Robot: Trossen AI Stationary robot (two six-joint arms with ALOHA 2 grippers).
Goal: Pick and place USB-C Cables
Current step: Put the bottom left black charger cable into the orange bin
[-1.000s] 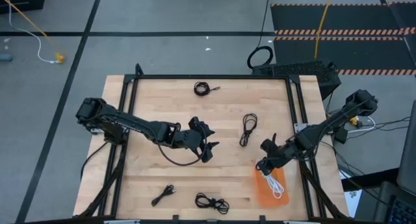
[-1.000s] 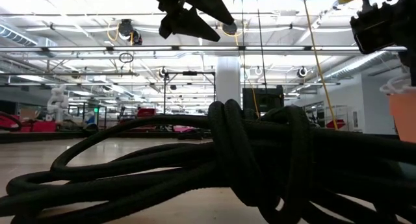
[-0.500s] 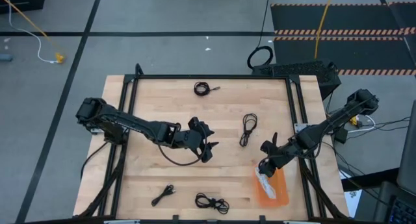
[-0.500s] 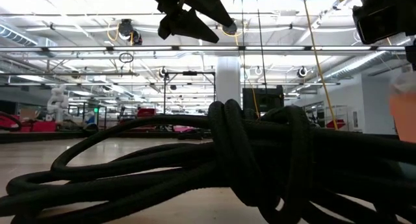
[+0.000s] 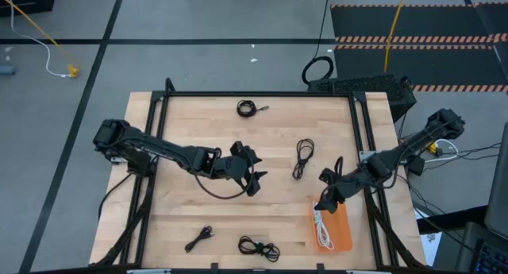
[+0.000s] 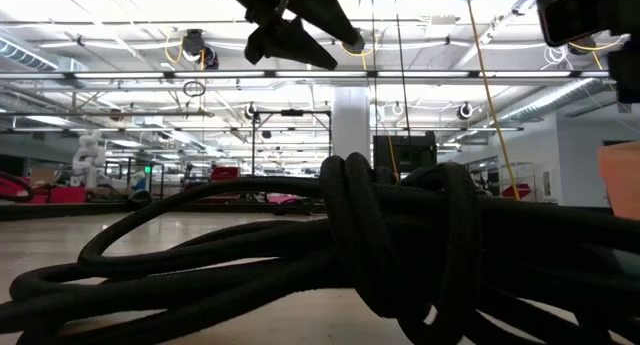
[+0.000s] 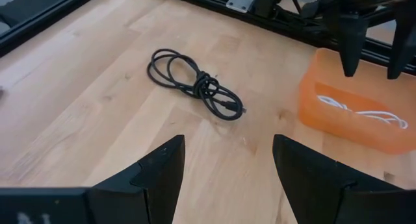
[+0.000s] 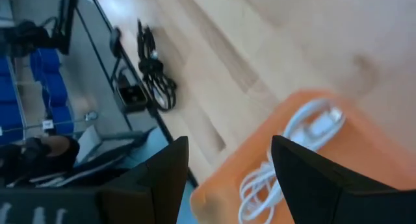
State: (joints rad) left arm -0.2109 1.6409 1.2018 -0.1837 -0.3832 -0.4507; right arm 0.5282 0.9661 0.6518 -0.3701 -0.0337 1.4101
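An orange bin (image 5: pixel 343 226) stands near the table's right near corner, and a white USB-C cable (image 5: pixel 321 225) lies coiled inside it (image 8: pixel 305 136). My right gripper (image 5: pixel 324 201) hangs open just above the bin's far end, touching nothing. My left gripper (image 5: pixel 252 180) hovers open over the table's middle. Black USB-C cables lie flat on the wood: one at the far edge (image 5: pixel 248 108), one right of centre (image 5: pixel 303 156), which the left wrist view shows ahead of the fingers (image 7: pixel 195 84), and two by the near edge (image 5: pixel 198 238) (image 5: pixel 259 247).
The near-edge black cable fills the low view's foreground (image 6: pixel 350 255). A dark frame (image 5: pixel 357 123) runs along the table's sides. A large black cable ring (image 5: pixel 317 69) and a yellow cord (image 5: pixel 393 28) lie on the floor beyond the far edge.
My right gripper has opened and let go of the white cable, which has dropped from hanging below the fingers to lying in the orange bin. The gripper has then risen a little above the bin.
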